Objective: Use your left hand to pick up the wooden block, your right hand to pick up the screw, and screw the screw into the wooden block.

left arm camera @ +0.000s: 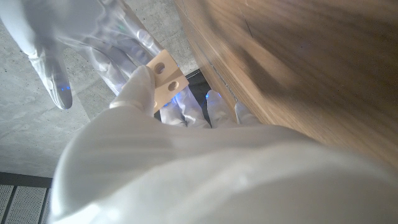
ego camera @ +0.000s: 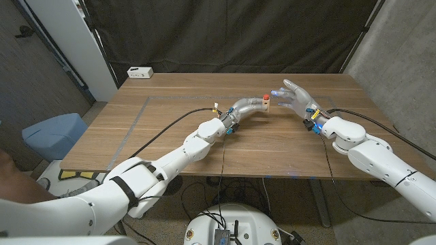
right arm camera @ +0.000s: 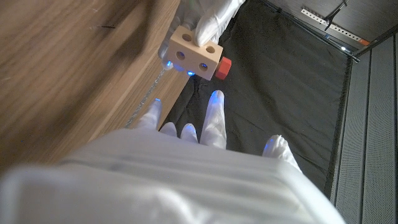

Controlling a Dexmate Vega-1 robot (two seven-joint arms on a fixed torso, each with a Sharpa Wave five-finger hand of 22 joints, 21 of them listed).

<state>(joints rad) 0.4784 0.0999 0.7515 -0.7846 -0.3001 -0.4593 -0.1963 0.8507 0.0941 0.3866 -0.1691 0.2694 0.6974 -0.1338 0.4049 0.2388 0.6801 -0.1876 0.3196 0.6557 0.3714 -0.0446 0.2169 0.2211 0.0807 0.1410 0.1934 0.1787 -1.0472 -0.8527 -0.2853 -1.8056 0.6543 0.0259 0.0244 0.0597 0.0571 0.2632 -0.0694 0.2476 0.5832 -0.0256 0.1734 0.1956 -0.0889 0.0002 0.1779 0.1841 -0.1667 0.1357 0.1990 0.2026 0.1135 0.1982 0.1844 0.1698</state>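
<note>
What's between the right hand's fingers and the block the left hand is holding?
Nothing but air. In the right wrist view the right hand's fingers stop short of the small pale wooden block with its red screw head, held up by the left hand.

White rounded arm shells; black band on the left upper arm; black cables run along both forearms to blue-and-yellow wrist fittings; left hand (ego camera: 253, 105) and right hand (ego camera: 294, 95) in silvery-white gloves, fingertips glowing blue.
</note>
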